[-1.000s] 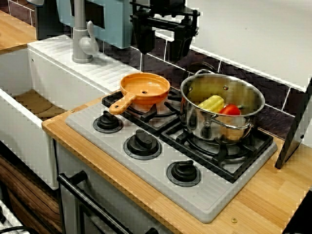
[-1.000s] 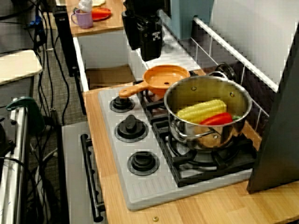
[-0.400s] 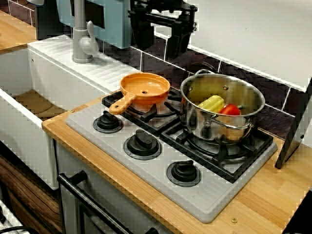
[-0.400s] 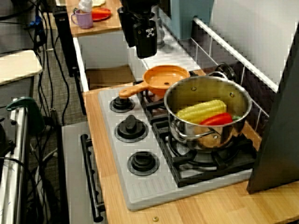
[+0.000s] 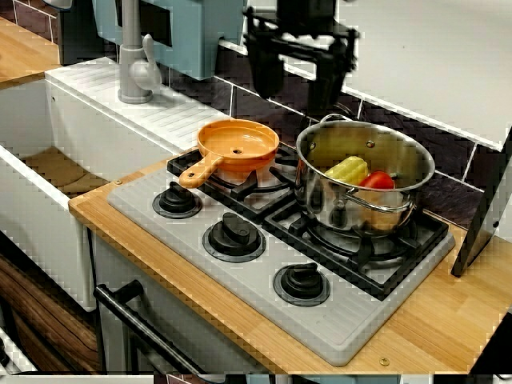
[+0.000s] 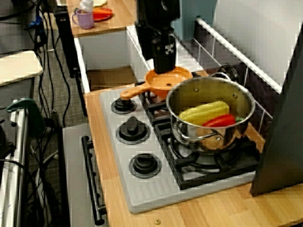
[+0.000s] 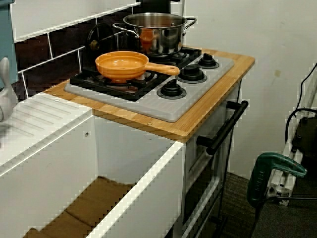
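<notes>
Front view, nearest, at 6 o'clock: black oven handle (image 5: 144, 328) below the edge of a wooden counter (image 5: 432, 320). Set into that counter, a grey hob (image 5: 264, 296). Carries three black knobs (image 5: 234, 234) in a row along the near side and black grates behind. At 9 o'clock, a white sink (image 5: 48, 168) with a ribbed drainer and a grey tap (image 5: 134, 64).

At 11 o'clock from the middle knob: orange pan (image 5: 238, 144), upright on the left rear burner, handle pointing to 8 o'clock. At 2 o'clock: steel pot (image 5: 320, 196) on the right burner, just beside the pan. Holds a corn cob (image 5: 346, 170) and a red vegetable (image 5: 378, 181), side by side.

Farther back, before dark wall tiles (image 5: 248, 104): gripper (image 5: 296, 94). Hangs above the gap between pan and pot, fingers spread wide, gripping nothing. Seen side-on in the view along the counter, just over the pan's far rim.

Beyond, at 11 o'clock in that view: a side table with a purple mug (image 6: 84, 19) and a red plate (image 6: 102, 13), and cables down to the floor. In the sink-end view, at 4 o'clock on the end of a metal frame: a green tool (image 7: 275, 166).

Hard to tell: the kind of red vegetable. Hidden: the pot's contents in the sink-end view, behind its wall. Cut off: the arm above the gripper, at the top edge.
</notes>
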### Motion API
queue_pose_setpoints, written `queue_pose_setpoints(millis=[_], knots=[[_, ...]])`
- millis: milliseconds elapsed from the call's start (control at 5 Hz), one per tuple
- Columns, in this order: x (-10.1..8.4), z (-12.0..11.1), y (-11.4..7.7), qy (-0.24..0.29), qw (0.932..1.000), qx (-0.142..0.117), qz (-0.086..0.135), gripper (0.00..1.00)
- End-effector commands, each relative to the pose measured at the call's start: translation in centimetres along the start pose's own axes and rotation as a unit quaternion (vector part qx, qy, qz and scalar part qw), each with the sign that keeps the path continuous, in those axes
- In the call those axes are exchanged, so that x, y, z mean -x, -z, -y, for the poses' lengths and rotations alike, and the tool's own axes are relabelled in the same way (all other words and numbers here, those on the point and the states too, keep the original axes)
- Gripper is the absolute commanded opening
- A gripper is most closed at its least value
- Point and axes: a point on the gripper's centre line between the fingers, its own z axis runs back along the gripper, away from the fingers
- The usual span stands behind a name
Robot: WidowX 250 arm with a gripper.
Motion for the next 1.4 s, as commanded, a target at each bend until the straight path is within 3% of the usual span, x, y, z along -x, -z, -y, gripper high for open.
queue_pose_setpoints(millis=[0, 200, 600, 1200], knots=[[-3.7, 1.4, 1.2, -0.005, 0.9998, -0.003, 0.019, 1.0], [-5.3, 1.6, 2.9, -0.013, 0.9997, -0.014, 0.018, 1.0], [-6.4, 2.7, 4.9, -0.014, 0.9994, -0.025, 0.017, 1.0], [-4.5, 5.0, 6.5, -0.012, 0.9995, -0.015, 0.024, 1.0]])
